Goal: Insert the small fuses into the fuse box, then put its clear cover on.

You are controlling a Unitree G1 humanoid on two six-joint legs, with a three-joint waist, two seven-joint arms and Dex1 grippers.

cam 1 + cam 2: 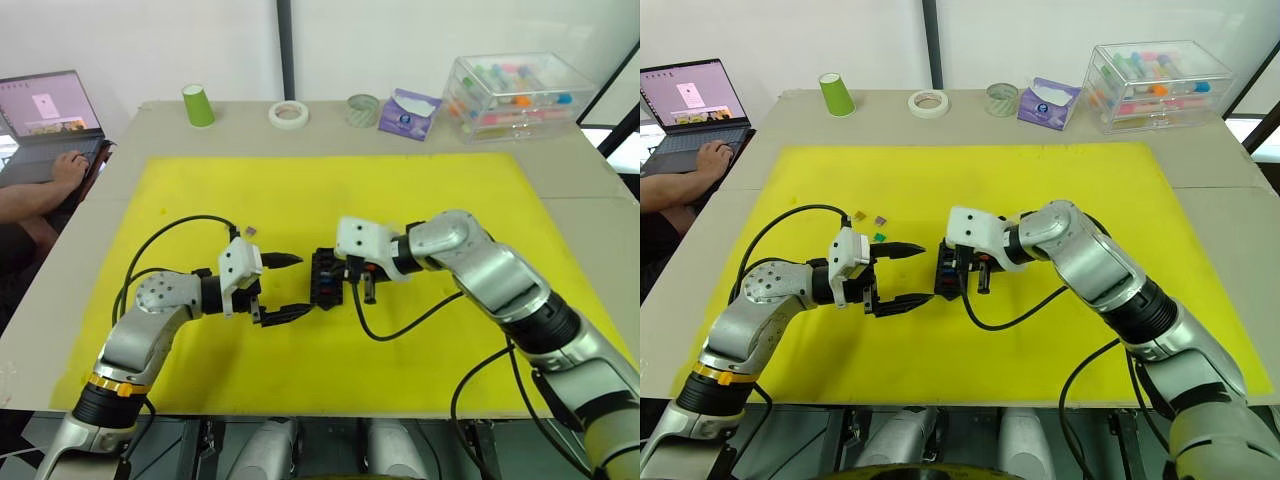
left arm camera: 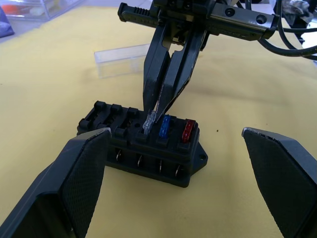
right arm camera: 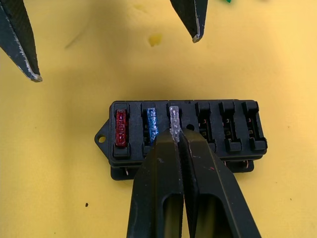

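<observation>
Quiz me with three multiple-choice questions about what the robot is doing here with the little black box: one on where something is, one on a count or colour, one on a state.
1. Where does the clear cover lie?
A. on the fuse box
B. on the yellow mat, apart from the box
C. in the left gripper

2. How many fuses stand in the fuse box?
A. three
B. one
C. six

3. What is the right gripper doing?
A. hanging open
B. shut on the grey fuse
C. holding the cover

Answers: B, it rests on the mat behind the box; A, red, blue and grey; B, its fingers pinch the fuse at its slot.
</observation>
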